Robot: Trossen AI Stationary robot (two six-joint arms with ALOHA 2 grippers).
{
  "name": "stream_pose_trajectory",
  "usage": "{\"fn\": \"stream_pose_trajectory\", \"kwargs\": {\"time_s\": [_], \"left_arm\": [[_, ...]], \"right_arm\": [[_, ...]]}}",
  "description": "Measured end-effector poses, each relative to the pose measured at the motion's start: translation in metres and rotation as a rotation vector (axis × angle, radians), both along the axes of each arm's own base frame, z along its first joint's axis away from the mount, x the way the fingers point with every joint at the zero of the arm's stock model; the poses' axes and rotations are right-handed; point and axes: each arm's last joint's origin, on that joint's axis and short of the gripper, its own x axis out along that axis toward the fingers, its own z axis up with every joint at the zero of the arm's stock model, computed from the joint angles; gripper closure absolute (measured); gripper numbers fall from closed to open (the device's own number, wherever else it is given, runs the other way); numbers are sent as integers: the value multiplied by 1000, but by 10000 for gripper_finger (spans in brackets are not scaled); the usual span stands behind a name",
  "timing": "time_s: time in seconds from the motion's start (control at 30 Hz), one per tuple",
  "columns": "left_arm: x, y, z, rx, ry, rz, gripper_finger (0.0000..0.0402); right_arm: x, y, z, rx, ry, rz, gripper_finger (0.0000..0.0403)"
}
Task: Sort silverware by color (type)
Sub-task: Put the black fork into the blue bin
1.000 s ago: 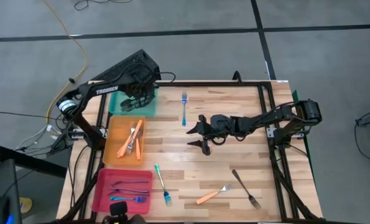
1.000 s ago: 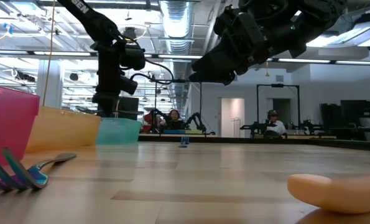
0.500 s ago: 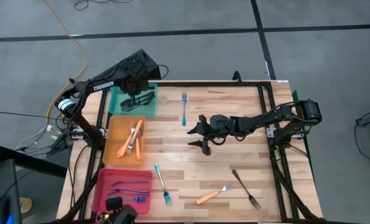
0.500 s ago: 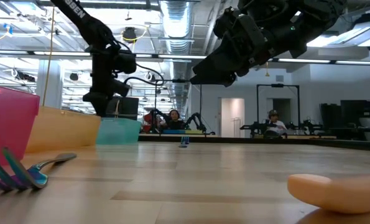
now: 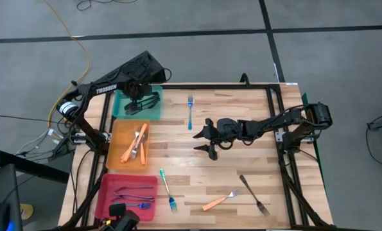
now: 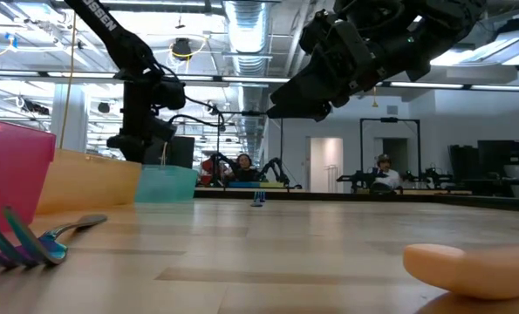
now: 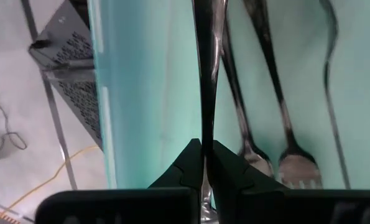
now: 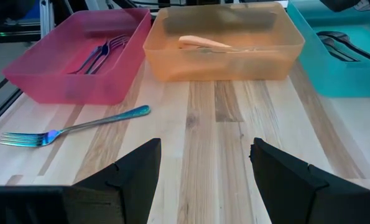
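Note:
My left gripper [image 5: 137, 101] hangs over the teal tray [image 5: 153, 109] at the table's far left and is shut on a dark fork [image 7: 204, 74]. Two or three more dark forks [image 7: 278, 93] lie flat in that tray. My right gripper [image 5: 206, 137] is open above the table's middle and touches nothing. On the wood lie a blue fork [image 5: 190, 110], a teal fork [image 5: 167, 191], an orange-handled fork [image 5: 219, 200] and a dark fork [image 5: 253, 194]. The orange tray [image 5: 117, 154] holds orange forks, and the pink tray [image 5: 107, 199] holds bluish ones. My left gripper pinches the dark fork's slim shaft [image 7: 204, 134] between its two fingers, coming from above and pointing down. The fork runs on past the fingertips [image 7: 191, 163] and down toward the teal tray's floor. Whether its lower end touches the tray, I cannot tell.
The three trays stand in a row along the table's left edge. A black frame rail [image 5: 273, 109] runs along the right side. Bare wood lies between the right gripper and the loose forks near the front edge. People sit far off in the room [image 6: 382, 172].
My left gripper has shifted a little toward the table's left and far edge above the teal tray, staying shut on the dark fork.

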Motion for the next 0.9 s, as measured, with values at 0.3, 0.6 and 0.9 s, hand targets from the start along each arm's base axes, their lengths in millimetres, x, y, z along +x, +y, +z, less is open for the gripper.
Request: {"fn": "stream_pose_trajectory", "kwargs": {"time_s": [0.3, 0.6, 0.9], "left_arm": [[2, 5, -24, -64, 29, 27, 401], [9, 14, -39, -82, -18, 51, 401], [9, 12, -39, -128, -48, 42, 400]], "right_arm": [[0, 0, 1, -1, -7, 0, 134], [0, 0, 0, -2, -4, 0, 134], [0, 0, 0, -8, -4, 2, 134]]}}
